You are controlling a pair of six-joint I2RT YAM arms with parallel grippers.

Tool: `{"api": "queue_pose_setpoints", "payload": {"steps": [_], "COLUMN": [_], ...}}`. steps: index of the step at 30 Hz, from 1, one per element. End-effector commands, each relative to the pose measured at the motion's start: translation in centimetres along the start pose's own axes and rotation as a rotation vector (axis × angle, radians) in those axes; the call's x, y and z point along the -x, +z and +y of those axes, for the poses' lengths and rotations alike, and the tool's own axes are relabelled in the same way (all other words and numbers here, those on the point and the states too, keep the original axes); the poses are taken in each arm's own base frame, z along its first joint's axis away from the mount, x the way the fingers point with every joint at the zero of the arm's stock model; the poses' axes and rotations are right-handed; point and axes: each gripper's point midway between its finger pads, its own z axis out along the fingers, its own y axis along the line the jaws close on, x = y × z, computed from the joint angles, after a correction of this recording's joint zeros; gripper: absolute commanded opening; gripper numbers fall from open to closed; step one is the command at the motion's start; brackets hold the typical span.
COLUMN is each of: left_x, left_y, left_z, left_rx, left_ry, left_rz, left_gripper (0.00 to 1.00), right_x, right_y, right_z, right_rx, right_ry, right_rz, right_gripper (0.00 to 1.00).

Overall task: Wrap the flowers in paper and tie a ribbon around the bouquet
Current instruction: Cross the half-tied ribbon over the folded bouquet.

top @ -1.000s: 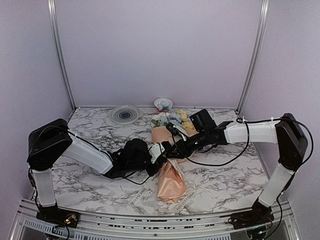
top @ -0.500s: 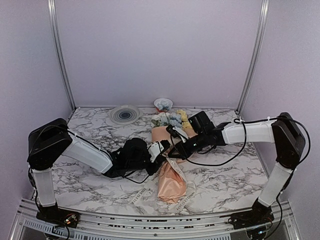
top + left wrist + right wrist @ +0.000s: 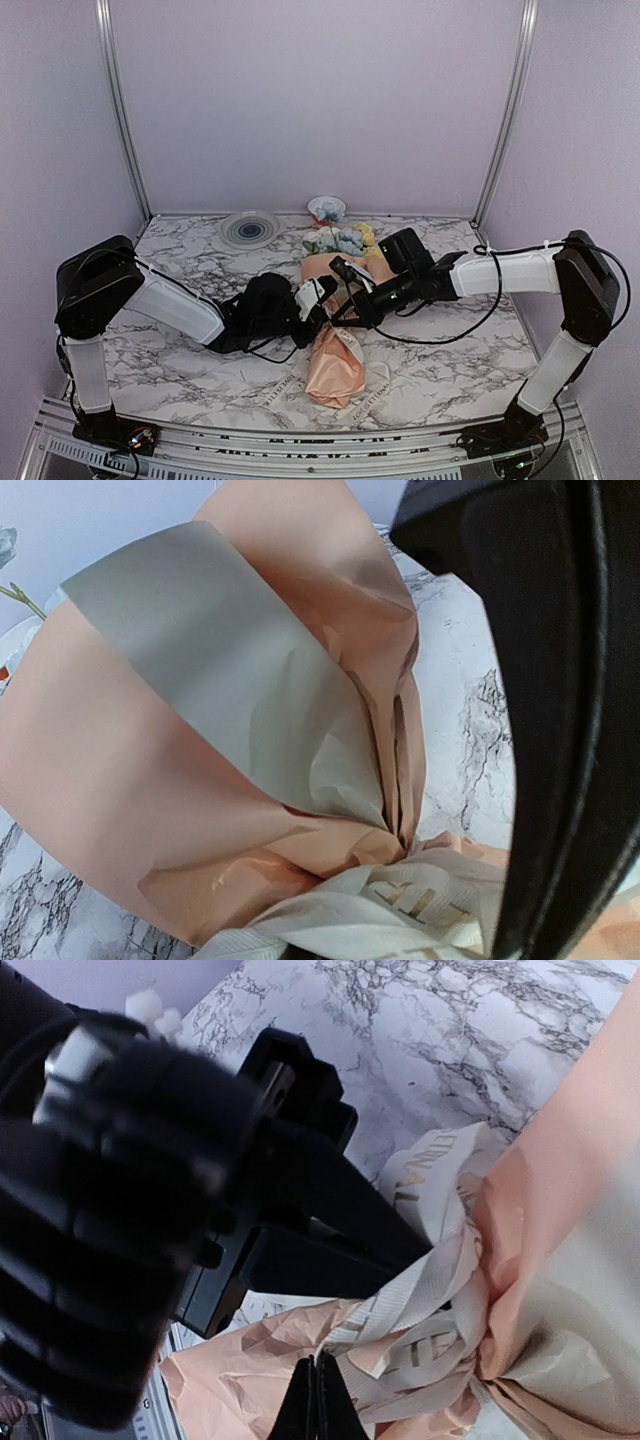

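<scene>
Ribbon, bunched at bouquet waist just ahead of right gripper, is now met by jaws just snapped shut, left gripper shut opposite; knot-tightening is judged next.

Top view: both arms cross at the waist of the bouquet. I can't see the tie under the black housings. Print on the ribbon is small but partly readable. Contents of the far bowl are too small to tell.

Left wrist view: one finger fills the right side, out of focus and cut by the frame. The ribbon runs off the near edge with its lettering partly hidden.

Right wrist view: the left gripper is a dark blur at left. The right gripper has its tips pressed together, cut off at the bottom. I can't tell whether any ribbon is pinched between them.
</scene>
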Motion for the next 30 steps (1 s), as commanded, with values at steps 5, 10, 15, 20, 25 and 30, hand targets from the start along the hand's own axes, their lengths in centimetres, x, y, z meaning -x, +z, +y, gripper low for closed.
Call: {"api": "queue_pose_setpoints", "payload": {"steps": [5, 10, 15, 20, 25, 30], "left_x": [2.0, 1.3, 1.2, 1.0, 0.9, 1.1], "left_y": [-0.4, -0.1, 0.0, 0.1, 0.2, 0.1], "left_z": [-0.4, -1.0, -1.2, -1.1, -1.1, -1.2], "left_rx": [-0.055, -0.092, -0.100, -0.096, -0.096, -0.102], "left_ry": [-0.040, -0.068, -0.069, -0.063, -0.062, -0.060], "left_rz": [-0.068, -0.060, -0.061, -0.056, -0.056, -0.059], "left_gripper": [0.00, 0.00, 0.00, 0.00, 0.00, 0.00], "right_x": [-1.2, -0.4, 1.8, 3.1, 2.7, 1.7], "right_y": [1.1, 0.7, -2.2, -4.7, -5.7, -5.0], "right_z": [1.9, 0.1, -0.9, -1.0, -2.2, -3.8], "right_rx": [0.088, -0.021, -0.090, -0.128, -0.159, -0.203], "right_ry": [0.012, 0.036, 0.049, 0.041, 0.074, 0.119], "right_rz": [0.019, 0.006, -0.062, -0.100, -0.113, -0.089], "right_gripper": [0.02, 0.20, 0.31, 0.37, 0.40, 0.19]}}
